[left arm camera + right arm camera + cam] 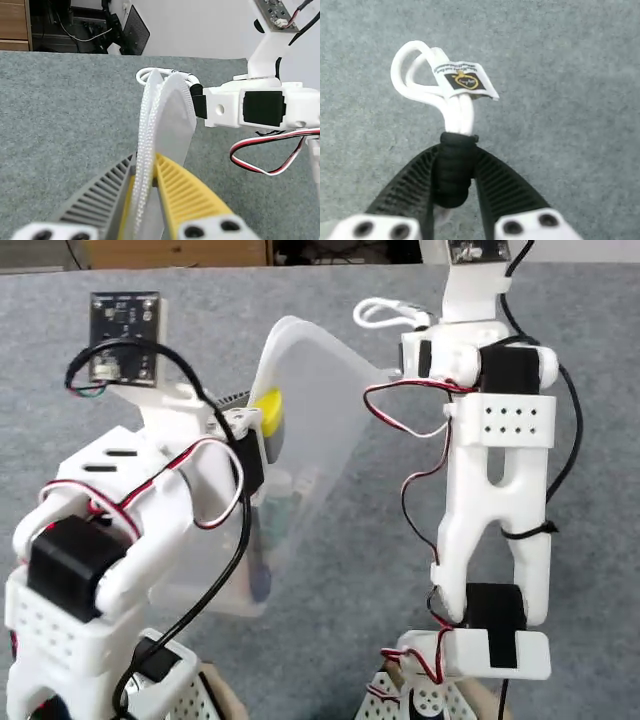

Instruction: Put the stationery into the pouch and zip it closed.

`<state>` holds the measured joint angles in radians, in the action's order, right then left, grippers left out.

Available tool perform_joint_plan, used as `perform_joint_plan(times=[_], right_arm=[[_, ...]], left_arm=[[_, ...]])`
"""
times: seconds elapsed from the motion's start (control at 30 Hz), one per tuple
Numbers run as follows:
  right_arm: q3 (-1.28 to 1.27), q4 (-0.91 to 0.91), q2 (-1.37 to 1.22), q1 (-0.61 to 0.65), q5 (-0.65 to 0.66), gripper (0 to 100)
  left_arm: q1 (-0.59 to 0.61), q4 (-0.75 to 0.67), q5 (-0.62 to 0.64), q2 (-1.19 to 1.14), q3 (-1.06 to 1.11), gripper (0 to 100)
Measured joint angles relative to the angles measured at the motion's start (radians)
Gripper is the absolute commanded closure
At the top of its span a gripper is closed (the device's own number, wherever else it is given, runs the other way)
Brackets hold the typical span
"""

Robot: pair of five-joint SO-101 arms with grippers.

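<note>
A grey, felt-like mat covers the desk (pixel 590 580), and beyond its far edge stand a wooden cabinet (pixel 12 25), a tangle of dark cables (pixel 85 32) and a black mesh panel (pixel 136 30) beside a white wall (pixel 200 25).

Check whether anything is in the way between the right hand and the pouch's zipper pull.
Nothing visible is. The right hand is already closed on the black zipper pull, with its white cord loop poking out beyond it. The left hand clamps the zipper edge of the pouch farther along.
</note>
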<state>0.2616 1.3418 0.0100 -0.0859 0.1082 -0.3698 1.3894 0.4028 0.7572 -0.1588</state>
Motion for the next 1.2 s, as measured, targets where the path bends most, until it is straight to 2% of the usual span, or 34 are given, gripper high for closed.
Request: perform_joint_plan(times=[0.2, 0.33, 0.4, 0.6, 0.77, 0.87, 1.03, 1.2], right_arm=[[-0.014, -0.003, 0.0, 0.0, 0.0, 97.8], [0.018, 0.009, -0.015, -0.031, 0.0, 91.7], [0.031, 0.014, -0.017, -0.044, 0.0, 88.8], [0.032, 0.015, -0.026, -0.109, 0.002, 86.4], [0.034, 0.015, -0.026, -0.118, 0.003, 86.4], [0.034, 0.029, -0.026, -0.115, 0.002, 86.4], [0.034, 0.078, -0.026, -0.041, 0.002, 86.4], [0.034, 0.157, -0.026, 0.034, 0.003, 86.8]], left_arm=[[0.002, -0.021, 0.0, 0.0, 0.057, 97], [0.002, -0.103, 0.0, 0.003, 0.172, 97], [0.002, -0.149, 0.0, 0.005, 0.232, 92], [0.055, -0.269, -0.018, -0.002, 0.416, 69], [0.077, -0.321, -0.018, -0.035, 0.511, 59], [0.083, -0.35, -0.02, -0.038, 0.551, 58], [0.081, -0.361, -0.02, -0.038, 0.588, 58], [0.132, -0.361, -0.02, -0.041, 0.626, 58]])
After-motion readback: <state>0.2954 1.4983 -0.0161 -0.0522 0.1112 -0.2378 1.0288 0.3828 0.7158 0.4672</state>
